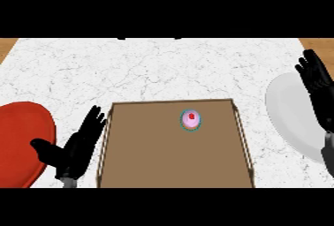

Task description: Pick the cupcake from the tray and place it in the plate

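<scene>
cupcake (190, 120) on tray (130, 145), apart from fingers | left hand (73, 150), right hand (317, 86) apparently spread, empty

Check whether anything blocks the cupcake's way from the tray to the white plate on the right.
Only the tray's right rim lies between the cupcake and the white plate. The open right hand hangs over that plate's far side. The counter between tray and plate shows nothing else.

Probably a kitchen: white marble counter (163, 66) bearing a wooden tray (130, 154), plates and a cupcake (190, 120).
</scene>
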Controlling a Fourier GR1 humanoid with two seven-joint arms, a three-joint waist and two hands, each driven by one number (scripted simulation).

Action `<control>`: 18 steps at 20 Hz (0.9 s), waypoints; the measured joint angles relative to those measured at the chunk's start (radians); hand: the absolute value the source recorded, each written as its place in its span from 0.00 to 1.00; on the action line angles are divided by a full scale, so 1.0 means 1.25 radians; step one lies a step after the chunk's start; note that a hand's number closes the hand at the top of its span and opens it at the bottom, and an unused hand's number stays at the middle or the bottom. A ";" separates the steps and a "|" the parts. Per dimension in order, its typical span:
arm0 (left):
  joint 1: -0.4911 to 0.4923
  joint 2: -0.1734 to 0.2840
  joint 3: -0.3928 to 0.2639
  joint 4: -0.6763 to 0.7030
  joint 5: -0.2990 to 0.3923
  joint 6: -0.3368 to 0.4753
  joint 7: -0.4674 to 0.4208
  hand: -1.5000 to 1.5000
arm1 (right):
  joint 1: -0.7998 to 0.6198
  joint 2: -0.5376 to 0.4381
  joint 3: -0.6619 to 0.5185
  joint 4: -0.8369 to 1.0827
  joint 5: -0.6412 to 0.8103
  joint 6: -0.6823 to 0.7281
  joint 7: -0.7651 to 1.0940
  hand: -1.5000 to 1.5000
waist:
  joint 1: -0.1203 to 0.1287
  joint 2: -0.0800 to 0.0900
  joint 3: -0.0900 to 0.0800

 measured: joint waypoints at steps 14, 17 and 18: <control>-0.149 0.122 0.046 0.053 -0.115 0.032 0.069 0.50 | -0.132 0.103 0.099 0.188 0.028 0.164 -0.266 0.00 | 0.038 0.013 0.006; -0.168 0.119 0.052 0.073 -0.132 0.038 0.075 0.50 | -0.142 0.102 0.131 0.264 0.075 0.217 -0.355 0.00 | 0.032 0.011 0.006; -0.167 0.122 0.056 0.070 -0.133 0.039 0.082 0.50 | -0.146 0.093 0.140 0.285 0.095 0.230 -0.377 0.00 | 0.032 0.011 0.006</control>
